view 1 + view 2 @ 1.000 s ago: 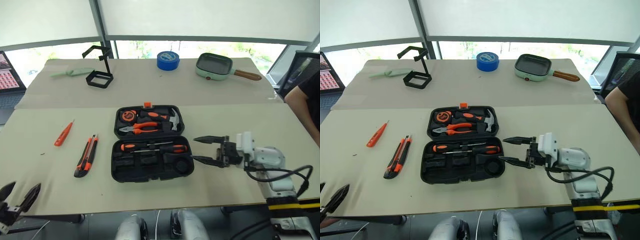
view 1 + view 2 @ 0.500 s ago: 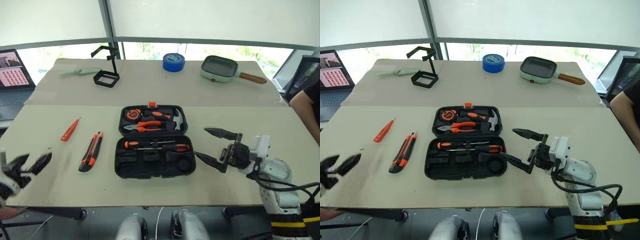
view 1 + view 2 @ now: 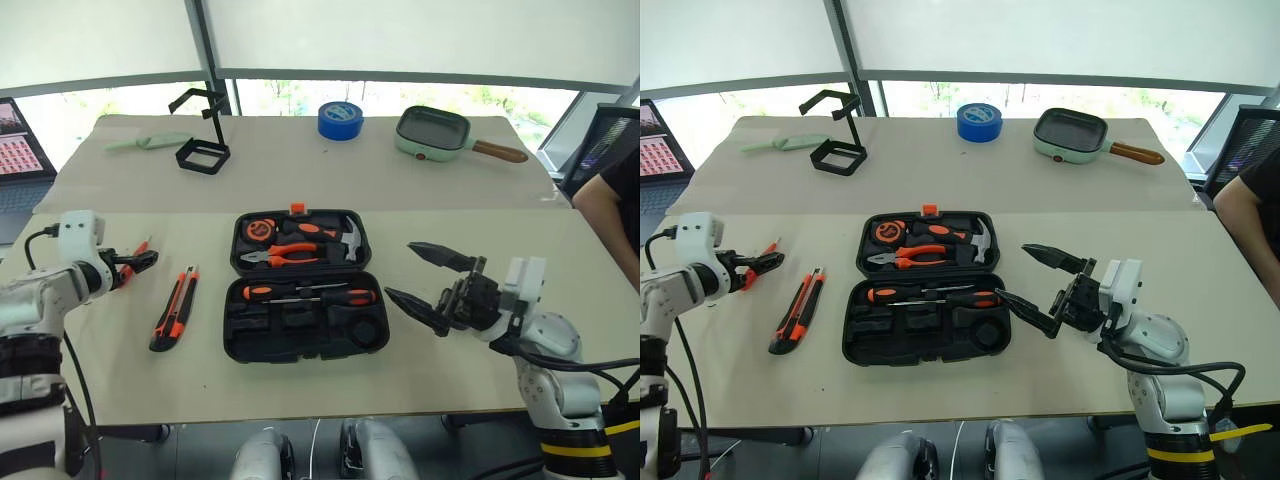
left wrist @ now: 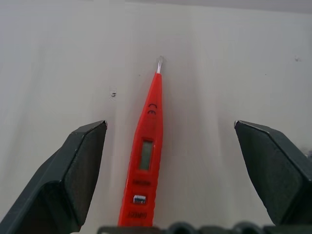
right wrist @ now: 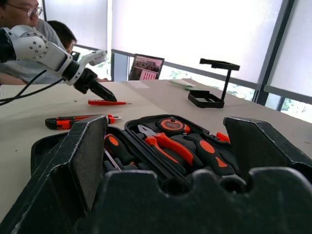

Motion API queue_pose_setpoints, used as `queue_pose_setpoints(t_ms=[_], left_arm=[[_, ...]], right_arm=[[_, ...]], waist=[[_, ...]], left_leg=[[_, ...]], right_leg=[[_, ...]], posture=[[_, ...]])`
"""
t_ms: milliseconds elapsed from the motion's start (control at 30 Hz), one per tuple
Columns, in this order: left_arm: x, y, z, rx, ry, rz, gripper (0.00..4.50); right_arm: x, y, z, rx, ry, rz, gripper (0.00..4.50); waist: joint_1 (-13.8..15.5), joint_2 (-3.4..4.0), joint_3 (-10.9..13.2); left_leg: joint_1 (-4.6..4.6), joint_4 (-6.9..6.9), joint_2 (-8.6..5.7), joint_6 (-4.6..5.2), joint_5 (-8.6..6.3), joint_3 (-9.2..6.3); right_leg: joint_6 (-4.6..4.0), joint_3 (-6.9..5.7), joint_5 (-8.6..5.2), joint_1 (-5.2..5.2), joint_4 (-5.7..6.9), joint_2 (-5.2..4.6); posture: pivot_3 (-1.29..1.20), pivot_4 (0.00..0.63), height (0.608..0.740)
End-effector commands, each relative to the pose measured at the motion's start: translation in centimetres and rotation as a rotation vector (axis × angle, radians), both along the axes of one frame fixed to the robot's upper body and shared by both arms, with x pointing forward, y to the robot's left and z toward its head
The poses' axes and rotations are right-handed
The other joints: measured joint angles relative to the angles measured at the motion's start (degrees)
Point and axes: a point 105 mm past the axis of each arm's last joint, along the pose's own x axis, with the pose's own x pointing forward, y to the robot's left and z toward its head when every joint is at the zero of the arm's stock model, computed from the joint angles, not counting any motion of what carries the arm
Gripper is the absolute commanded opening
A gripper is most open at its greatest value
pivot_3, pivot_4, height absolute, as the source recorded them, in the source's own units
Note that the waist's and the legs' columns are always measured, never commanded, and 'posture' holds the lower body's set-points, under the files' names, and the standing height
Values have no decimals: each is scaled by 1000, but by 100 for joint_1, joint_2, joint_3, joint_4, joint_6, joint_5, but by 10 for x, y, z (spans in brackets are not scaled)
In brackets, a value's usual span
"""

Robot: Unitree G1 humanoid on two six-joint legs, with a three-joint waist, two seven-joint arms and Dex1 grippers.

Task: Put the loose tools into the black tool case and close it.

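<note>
Left claw [image 4: 161, 195] gapes over one orange screwdriver [image 4: 146, 161]; right claw [image 3: 425, 277] gapes too (apparently empty).

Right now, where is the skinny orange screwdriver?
The orange screwdriver lies on the table's left side, between the left gripper's open fingers, just left of the utility knife.

Slim orange screwdriver [image 3: 128, 266] partly hidden behind left fingers [image 3: 143, 259], person [image 3: 618, 205] cut off at edge
</note>
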Motion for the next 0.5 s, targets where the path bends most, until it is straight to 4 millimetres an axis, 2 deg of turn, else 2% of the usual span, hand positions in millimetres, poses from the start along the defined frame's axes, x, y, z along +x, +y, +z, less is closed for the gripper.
queue_pose_setpoints(t_ms=[33, 100, 200, 433, 467, 500], left_arm=[[7, 2, -6, 61, 112, 33, 4500], [10, -1, -8, 41, 134, 37, 4500], [6, 4, -16, 43, 177, 46, 3777], [-5, 5, -24, -9, 175, 33, 1118], [-8, 5, -26, -11, 170, 27, 848], [-3, 1, -18, -15, 81, -6, 454]], right_arm=[[-9, 7, 9, -1, -65, 7, 4427], [-10, 8, 10, 0, -67, 4, 4427], [-12, 9, 11, -13, -72, 5, 4500], [-11, 4, 13, -31, -87, -13, 4500], [-11, 4, 13, -33, -87, -16, 4500], [-11, 3, 13, -37, -87, -16, 4500]], waist=[[15, -2, 1], [22, -2, 1], [-11, -2, 1], [-14, -1, 0], [-14, -1, 0], [-15, -1, 0]], left_leg=[[0, 1, -2, 0, 0, 0], [2, 3, -3, 1, 0, 1], [7, 4, -4, 1, 0, 3], [20, 11, -6, 1, 2, 3], [23, 12, -6, 1, 2, 4], [26, 13, -6, 1, 2, 4]], right_leg=[[1, 0, 0, 1, 1, 8], [2, 3, -1, 1, 4, 9], [37, 10, -22, 2, 9, 7], [41, 21, -23, 9, 26, -20], [41, 23, -23, 9, 32, -24], [41, 24, -24, 10, 34, -24]], posture=[[0, 150, 740], [0, 150, 740], [0, 150, 740], [0, 150, 740], [0, 150, 740], [0, 150, 740]])
